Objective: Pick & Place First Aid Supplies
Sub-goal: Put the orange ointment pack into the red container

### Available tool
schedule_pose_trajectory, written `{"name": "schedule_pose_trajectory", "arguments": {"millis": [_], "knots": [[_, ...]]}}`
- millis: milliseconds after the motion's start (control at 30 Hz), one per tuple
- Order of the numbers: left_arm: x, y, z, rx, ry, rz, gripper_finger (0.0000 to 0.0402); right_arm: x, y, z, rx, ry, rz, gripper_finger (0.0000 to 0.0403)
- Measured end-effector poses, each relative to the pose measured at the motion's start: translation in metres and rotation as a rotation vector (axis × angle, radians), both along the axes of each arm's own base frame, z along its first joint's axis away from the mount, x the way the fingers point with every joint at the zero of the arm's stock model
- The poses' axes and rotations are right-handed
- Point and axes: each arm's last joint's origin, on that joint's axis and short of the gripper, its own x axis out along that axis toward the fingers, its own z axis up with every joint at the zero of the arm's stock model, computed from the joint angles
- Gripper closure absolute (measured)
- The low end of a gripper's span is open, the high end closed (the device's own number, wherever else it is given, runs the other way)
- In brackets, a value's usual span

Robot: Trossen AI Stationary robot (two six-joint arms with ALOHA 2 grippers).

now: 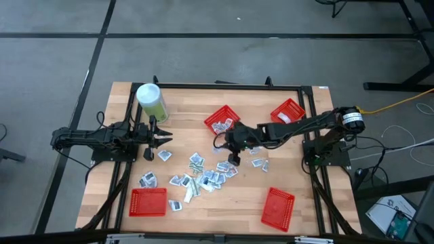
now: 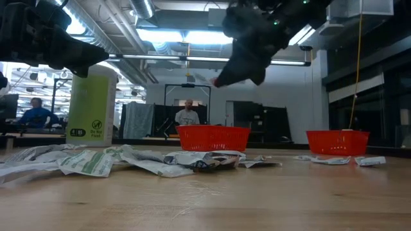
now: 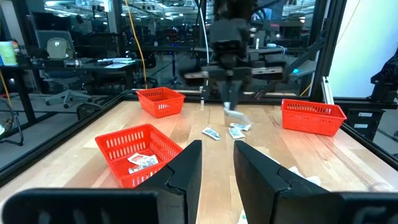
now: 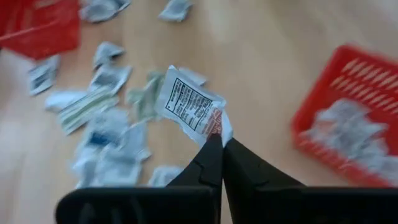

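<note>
The first aid supplies (image 1: 203, 173) lie scattered as small white-grey packets on the middle of the wooden table. My right gripper (image 1: 234, 157) hangs over the pile's far-right part, shut on one white packet with black print (image 4: 188, 103). The low view shows that gripper (image 2: 239, 67) well above the table. My left gripper (image 1: 161, 138) waits open at the table's left side near the pale-green canister (image 1: 151, 101), touching nothing. The left wrist view shows the gap between its fingers (image 3: 217, 167). My right gripper pinches the printed white packet by one corner (image 4: 218, 126) between its two fingertips. The fingers come from above, slanting down. The packet is lifted clear of the table and sticks out beyond the fingertips, above the other packets.
Red mesh baskets stand at the far middle (image 1: 222, 118), far right (image 1: 287, 110), near left (image 1: 148, 201) and near right (image 1: 278, 207); the far middle one holds packets. Loose packets (image 1: 259, 163) lie to the right of the pile. A person (image 2: 187, 114) sits beyond the table.
</note>
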Motion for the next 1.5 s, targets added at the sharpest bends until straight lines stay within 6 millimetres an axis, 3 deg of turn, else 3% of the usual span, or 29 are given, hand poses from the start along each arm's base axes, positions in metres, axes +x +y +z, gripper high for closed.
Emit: {"name": "schedule_pose_trajectory", "arguments": {"millis": [400,700,1033,1500], "knots": [[0.000,0.000,0.000,0.000,0.000,0.000,0.0313,0.003,-0.047,0.007,-0.144,-0.063,-0.153,0.0399],[0.000,0.000,0.000,0.000,0.000,0.000,0.0313,0.002,-0.073,0.009,-0.161,-0.084,-0.221,0.0379],[0.000,0.000,0.000,0.000,-0.001,0.000,0.0313,0.000,-0.084,0.009,-0.162,-0.082,-0.252,0.0388],[0.000,0.000,0.000,0.000,0.000,0.000,0.0313,-0.002,-0.081,0.003,-0.099,-0.068,-0.172,0.0299]]}}
